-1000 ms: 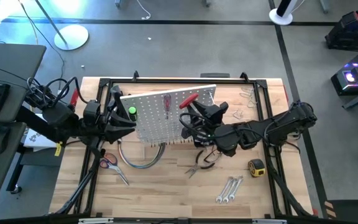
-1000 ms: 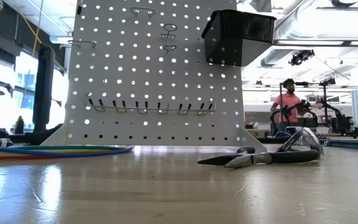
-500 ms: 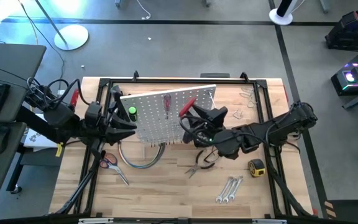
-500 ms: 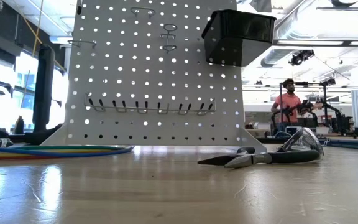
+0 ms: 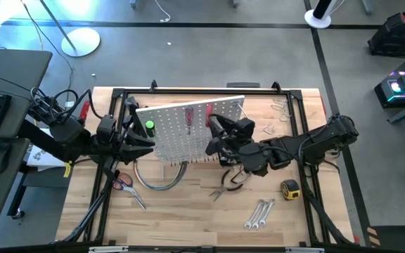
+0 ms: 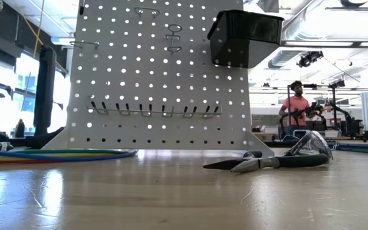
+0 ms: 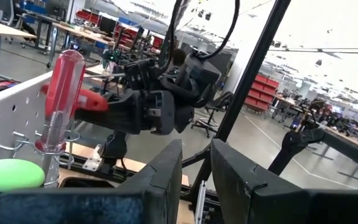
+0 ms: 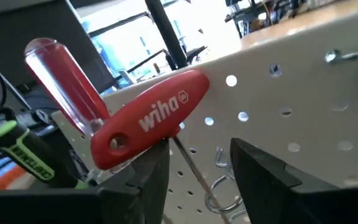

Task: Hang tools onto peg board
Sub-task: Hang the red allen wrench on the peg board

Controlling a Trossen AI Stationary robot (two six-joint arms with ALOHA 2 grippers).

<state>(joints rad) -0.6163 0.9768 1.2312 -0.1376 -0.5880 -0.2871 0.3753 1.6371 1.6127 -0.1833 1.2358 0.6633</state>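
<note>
peg board [image 5: 181, 130] stands upright on the wooden desk [image 5: 188, 211], between the two arms, with a small black bin [image 6: 246, 37] fixed high on its face in the low view

right gripper [image 5: 213, 133] is up against the board's top edge, beside a red-handled screwdriver [image 5: 207, 107]. in the right wrist view its two dark fingers [image 8: 151, 174] stand apart with a clear gap; the red handle marked "wiha" [image 8: 148, 121] lies just above that gap, its thin shaft running down between the fingers. cannot tell whether a finger touches the handle; they are not pinched on it

a second screwdriver with a clear red handle [image 7: 61, 93] sits upright in a wire ring on the board; next to it a green handle [image 5: 149, 126] on the board's left part

left gripper [image 5: 143, 139] is at the board's left edge. in the left wrist view its fingers [image 7: 166, 180] stand with a narrow gap between them and nothing visible in that gap; whether they pinch the board lower down cannot be told

on the desk in front of the board: black-handled pliers [image 5: 227, 184], red-handled scissors [image 5: 124, 184], yellow tape measure [image 5: 290, 187], silver wrenches [image 5: 259, 213]. metal clamps [image 5: 278, 107] lie behind the board on the right. a curved bundle of cables [image 5: 162, 179] lies below the board

a person in a pink top [image 6: 294, 110] is far off in the room
</note>
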